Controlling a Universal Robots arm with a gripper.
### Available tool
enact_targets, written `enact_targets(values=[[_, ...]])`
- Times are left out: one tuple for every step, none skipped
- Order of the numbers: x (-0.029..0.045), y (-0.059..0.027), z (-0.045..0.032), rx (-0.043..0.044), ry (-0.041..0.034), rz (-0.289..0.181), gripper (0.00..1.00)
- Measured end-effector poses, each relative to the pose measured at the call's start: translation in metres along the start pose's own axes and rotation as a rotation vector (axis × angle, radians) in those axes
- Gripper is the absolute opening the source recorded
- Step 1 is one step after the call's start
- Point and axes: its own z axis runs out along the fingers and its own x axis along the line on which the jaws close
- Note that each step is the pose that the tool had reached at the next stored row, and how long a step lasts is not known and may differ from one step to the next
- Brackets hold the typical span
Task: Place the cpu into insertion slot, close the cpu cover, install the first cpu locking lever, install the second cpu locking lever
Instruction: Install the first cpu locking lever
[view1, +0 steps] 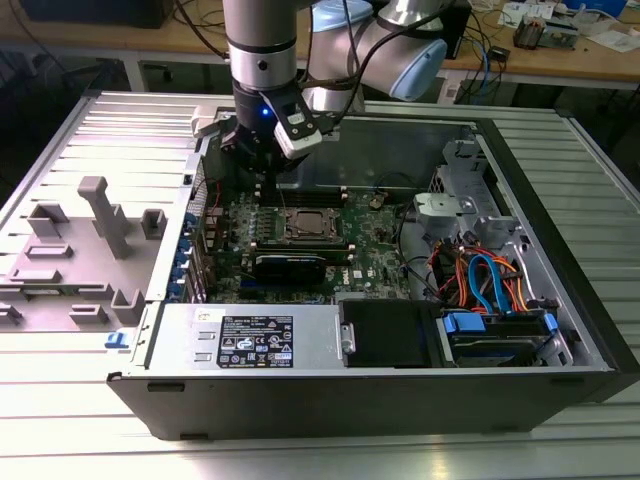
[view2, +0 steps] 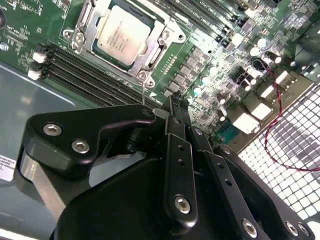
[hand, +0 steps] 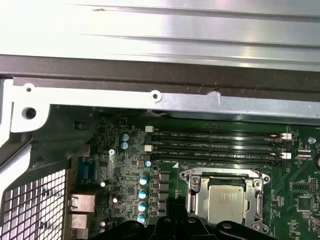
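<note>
We fear that the gripper (view2: 176, 102), whose fingers (view2: 175, 117) look pressed together and hold nothing, may come down off target and strike the memory slots (view2: 90, 75), because the cpu (view2: 122, 35) lies seated under the lowered cpu cover (view2: 152, 56), near the fingertips but to their side.

Bright, even room light. The ribbed silver metal tabletop (view1: 80, 440) glares pale at the exterior view's lower left; the open dark computer case (view1: 600, 300) is softly shadowed inside.
</note>
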Motion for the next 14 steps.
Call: enact_targets(values=[[0.0002,0.001,0.0001,0.0,0.0,0.0,0.11],[0.0004,0.0019,0.0001,0.0001,0.0,0.0,0.11],[0.0006,0.0028,0.0001,0.0001,0.0001,0.0,0.11],[0.001,0.0037,0.0002,0.0,0.0001,0.0,0.11],[0.0013,0.0047,0.0003,0.0,0.0001,0.0,0.11],[0.0016,0.0057,0.0004,0.0,0.0,0.0,0.11],[0.002,0.0072,0.0005,0.0,0.0,0.0,0.11],[0.002,0.0086,0.0007,0.0001,0.0001,0.0,0.11],[0.0019,0.0106,0.0009,0.0001,0.0001,0.0,0.11],[0.0018,0.0123,0.0011,0.0001,0.0001,0.0,0.11],[0.0017,0.0134,0.0012,0.0001,0.0,0.0,0.11],[0.0016,0.0146,0.0013,0.0001,0.0,0.0,0.11],[0.0016,0.0156,0.0014,0.0,0.0,0.0,0.11],[0.0015,0.0164,0.0015,0.0001,0.0,0.0,0.11]])
